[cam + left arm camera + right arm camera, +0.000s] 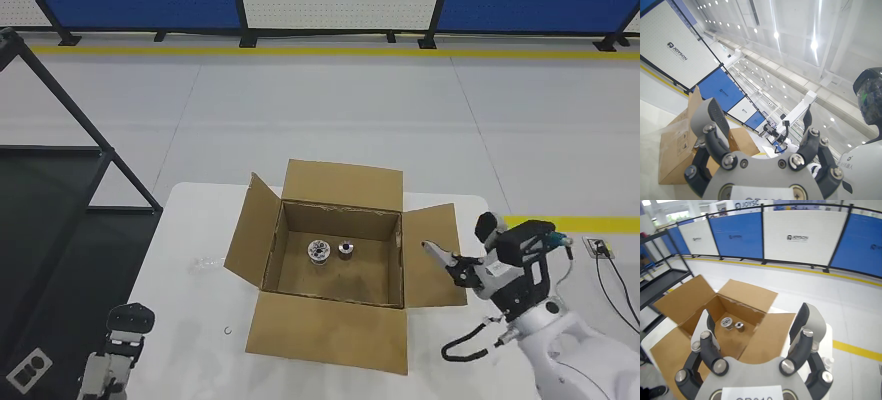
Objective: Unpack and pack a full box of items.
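An open cardboard box [340,182] stands in the middle of the white table [190,225], all flaps folded outward. On its floor, near the far wall, lie a round silver metal part [319,249] and a smaller metal cylinder [345,249]; the right wrist view shows them too, the round part [726,323] beside the cylinder [739,326]. My right gripper [755,311] is open and empty, raised over the box's right flap [432,262]. At the table's near left corner, my left gripper [761,109] is open and empty, tilted up toward the ceiling, with the box [674,145] beside it.
A scrap of clear plastic [207,263] and a tiny ring [229,330] lie on the table left of the box. A black metal rack [60,190] stands off the table's left side. Bare tabletop runs along the left edge.
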### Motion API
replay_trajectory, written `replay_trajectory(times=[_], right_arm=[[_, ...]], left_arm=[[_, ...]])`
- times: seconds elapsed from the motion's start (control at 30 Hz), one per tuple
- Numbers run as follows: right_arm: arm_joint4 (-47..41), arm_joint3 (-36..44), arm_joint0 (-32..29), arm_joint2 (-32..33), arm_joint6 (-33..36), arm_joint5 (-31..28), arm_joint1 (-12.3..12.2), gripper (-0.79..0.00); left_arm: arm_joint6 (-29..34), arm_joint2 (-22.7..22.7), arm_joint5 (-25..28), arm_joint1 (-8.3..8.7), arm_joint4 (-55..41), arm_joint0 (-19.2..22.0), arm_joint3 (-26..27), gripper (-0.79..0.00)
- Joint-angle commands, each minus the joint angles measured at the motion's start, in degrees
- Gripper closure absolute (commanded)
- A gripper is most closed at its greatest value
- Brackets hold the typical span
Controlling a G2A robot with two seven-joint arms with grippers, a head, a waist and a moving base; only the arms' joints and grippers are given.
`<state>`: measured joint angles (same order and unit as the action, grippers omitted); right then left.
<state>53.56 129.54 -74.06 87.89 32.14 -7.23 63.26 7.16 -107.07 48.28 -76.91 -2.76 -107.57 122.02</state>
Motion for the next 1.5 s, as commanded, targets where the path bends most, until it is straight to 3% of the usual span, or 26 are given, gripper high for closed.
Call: replay_trajectory(times=[0.0,0.13,0.33,0.53,0.73,1.0,1.47], right_arm=[[-0.3,0.8,1.2,-3.7,4.9,-2.1,0.0,-0.785],[0.5,-1.5,6.3,-12.1,12.6,-4.1,0.2,-0.785],[1.9,-11.4,18.0,-24.0,18.4,0.2,2.0,-0.785],[-0.2,-24.6,29.4,-32.6,21.3,5.9,4.7,-0.785],[-0.4,-37.7,36.9,-38.7,19.3,11.4,7.4,-0.785],[-3.8,-49.6,41.5,-41.8,15.4,13.4,10.2,-0.785],[-1.9,-49.7,40.5,-41.7,13.0,14.5,10.3,-0.785]], left_arm=[[-1.0,-1.2,1.1,-0.05,-1.0,-1.0,-0.5,-0.785],[-2.2,-2.6,3.3,-0.16,-3.1,-2.9,-2.1,-0.785],[-1.6,-2.6,4.8,-0.22,-4.6,-4.2,-3.9,-0.785],[-1.6,-2.6,4.8,-0.22,-4.6,-4.2,-3.9,-0.785],[-1.6,-2.6,4.8,-0.22,-4.6,-4.2,-3.9,-0.785],[-1.6,-2.6,4.8,-0.22,-4.6,-4.2,-3.9,-0.785],[-1.6,-2.6,4.8,-0.22,-4.6,-4.2,-3.9,-0.785]])
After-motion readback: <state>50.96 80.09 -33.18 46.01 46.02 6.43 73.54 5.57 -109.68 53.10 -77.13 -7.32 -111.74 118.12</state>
